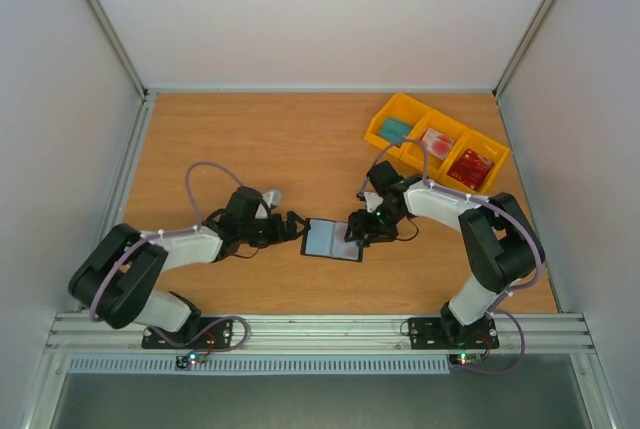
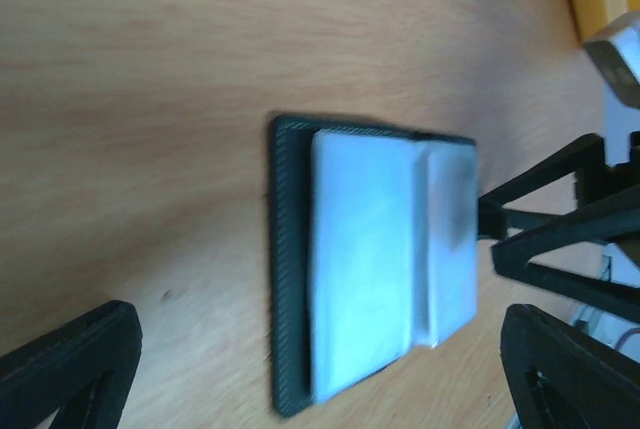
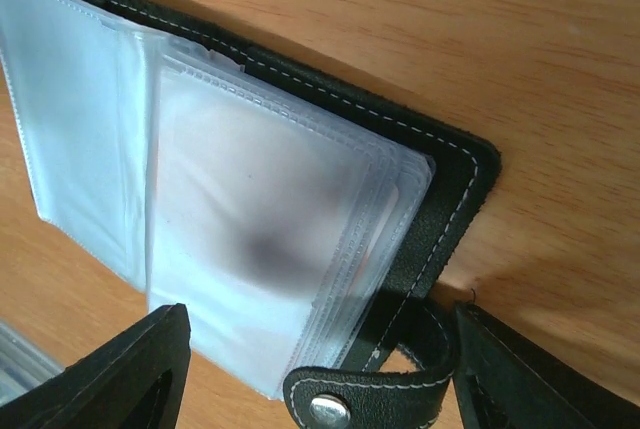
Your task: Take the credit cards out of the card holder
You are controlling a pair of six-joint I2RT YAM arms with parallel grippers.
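Wooden worktop carries the open card holder between our left fingers, spread and empty, and right fingers, parted astride its tab edge; we judge emptying its sleeves comes next.

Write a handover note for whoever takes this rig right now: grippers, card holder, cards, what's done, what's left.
Left gripper: open, holding nothing, just left of the card holder.
Right gripper: open, fingers either side of the holder's right edge by the closure tab; nothing gripped.
Card holder: lies open on the table, clear sleeves facing up.
Done: credit cards lie in the yellow tray, one per compartment.
Left: the sleeves are cloudy, so I cannot tell if cards remain; check and pull any out.
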